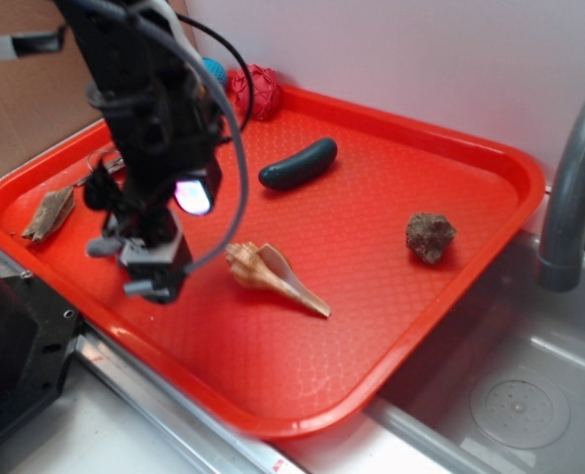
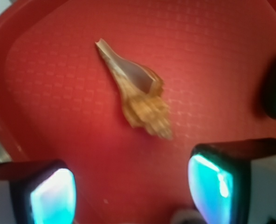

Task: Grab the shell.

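Tan and cream, the shell (image 1: 273, 276) is seen lying flat on the red tray (image 1: 391, 326), just beside and ahead of the gripper (image 1: 152, 269), which is held open and empty, its long axis slanted across the gap.

On the tray (image 1: 470, 286) the shell (image 1: 273, 276) lies near the middle, just right of the gripper (image 1: 154, 276), with the rock (image 1: 430, 237) farther right and the bark (image 1: 47, 215) at far left.
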`<state>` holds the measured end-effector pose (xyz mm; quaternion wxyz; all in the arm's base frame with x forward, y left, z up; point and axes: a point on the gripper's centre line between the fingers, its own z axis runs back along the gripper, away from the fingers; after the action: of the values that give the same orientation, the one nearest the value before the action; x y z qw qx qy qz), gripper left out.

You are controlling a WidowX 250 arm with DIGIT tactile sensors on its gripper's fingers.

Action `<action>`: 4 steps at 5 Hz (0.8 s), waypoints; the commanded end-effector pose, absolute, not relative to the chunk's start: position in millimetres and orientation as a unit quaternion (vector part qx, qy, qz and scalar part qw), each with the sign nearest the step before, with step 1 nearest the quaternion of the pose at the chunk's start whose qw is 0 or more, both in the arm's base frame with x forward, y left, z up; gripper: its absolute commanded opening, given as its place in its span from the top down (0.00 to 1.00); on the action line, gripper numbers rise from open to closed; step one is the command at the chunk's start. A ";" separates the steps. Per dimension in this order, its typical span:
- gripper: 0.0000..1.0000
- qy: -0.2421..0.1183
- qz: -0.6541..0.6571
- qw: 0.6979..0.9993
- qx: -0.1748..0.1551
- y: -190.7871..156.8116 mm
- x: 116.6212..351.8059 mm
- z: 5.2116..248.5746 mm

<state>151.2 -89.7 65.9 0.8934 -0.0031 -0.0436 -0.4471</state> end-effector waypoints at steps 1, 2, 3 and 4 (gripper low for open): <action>0.00 -0.054 -0.434 0.899 0.014 -110.0 159.1 48.1; 0.00 -0.065 -0.403 0.913 0.003 -100.2 176.3 53.1; 0.00 -0.070 -0.397 0.915 -0.001 -91.4 183.4 62.7; 0.00 -0.095 -0.429 0.898 -0.033 -90.1 189.4 79.4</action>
<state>186.3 -83.9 67.6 0.8987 -0.0374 -0.0665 -0.4319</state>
